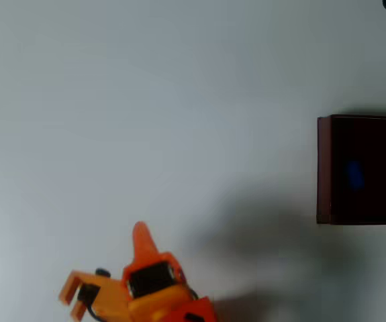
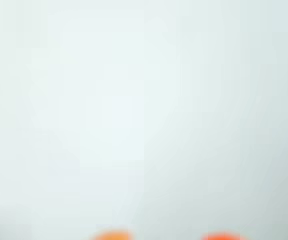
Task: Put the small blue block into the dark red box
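So the orange gripper [image 1: 141,236] was on the move down at the bottom edge of the overhead view, its pointed finger aimed up the picture with nothing held in it. In the wrist view two blurry orange fingertips [image 2: 112,235] poked up from the bottom edge with a gap between them, though it was nearly shut, just bare white table [image 2: 144,110] in front of them. Well away from the gripper, off to its right and a bit further up in the overhead view, sat the dark red box [image 1: 323,168], cut off by the picture's right edge. The small blue block [image 1: 354,175] was lying inside it, a fuzzy blue smudge on the nearly black floor.
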`<action>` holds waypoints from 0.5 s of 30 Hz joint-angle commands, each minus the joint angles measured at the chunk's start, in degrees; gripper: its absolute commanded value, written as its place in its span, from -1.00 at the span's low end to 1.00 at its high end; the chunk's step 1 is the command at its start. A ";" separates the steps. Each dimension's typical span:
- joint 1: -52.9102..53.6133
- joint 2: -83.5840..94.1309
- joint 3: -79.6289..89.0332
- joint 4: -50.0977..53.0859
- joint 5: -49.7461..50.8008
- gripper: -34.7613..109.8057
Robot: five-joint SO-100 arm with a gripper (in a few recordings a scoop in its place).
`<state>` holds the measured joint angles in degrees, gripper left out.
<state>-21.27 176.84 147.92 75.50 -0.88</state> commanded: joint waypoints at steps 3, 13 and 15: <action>-8.17 12.30 8.79 2.02 -2.11 -0.46; -12.04 15.82 19.86 2.29 -2.20 -0.52; -10.72 15.64 21.27 1.67 -2.02 -0.52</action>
<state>-32.61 191.69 167.52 77.61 -2.55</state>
